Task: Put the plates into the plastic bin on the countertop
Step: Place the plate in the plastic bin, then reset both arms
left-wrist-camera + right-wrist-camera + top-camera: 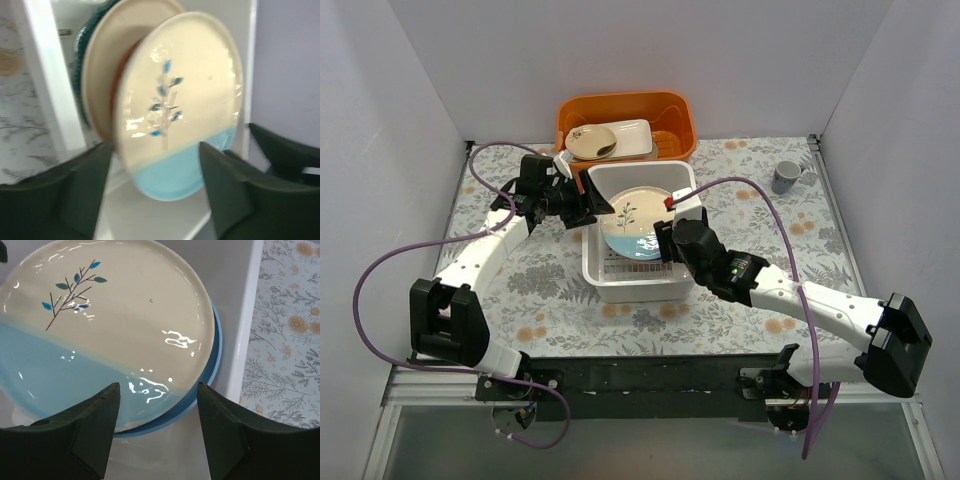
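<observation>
Seen from above, the plastic bin (640,290) sits mid-countertop (550,290), and both arms reach toward it from 9 and 3 o'clock. The right gripper (157,390) hangs over the bin's 3 o'clock side. Its fingers are apart and closed on nothing, and the near rim of the leaf-sprig plate (110,305) shows in the gap beyond them. That cream plate, pale blue across its lower part, stands upright at the front inside the bin. It rests against a light blue plate (214,365) whose edge peeks out at one side. The left gripper (155,147) is at the bin's 9 o'clock rim, fingers likewise spread and gripping nothing. Its blurred view shows more plates standing behind the front one, among them a teal plate (77,80). Farther back, at 12 o'clock, an orange tub (675,110) holds an oval dish (585,142). A grey mug (786,177) stands at 2 o'clock, well apart.
</observation>
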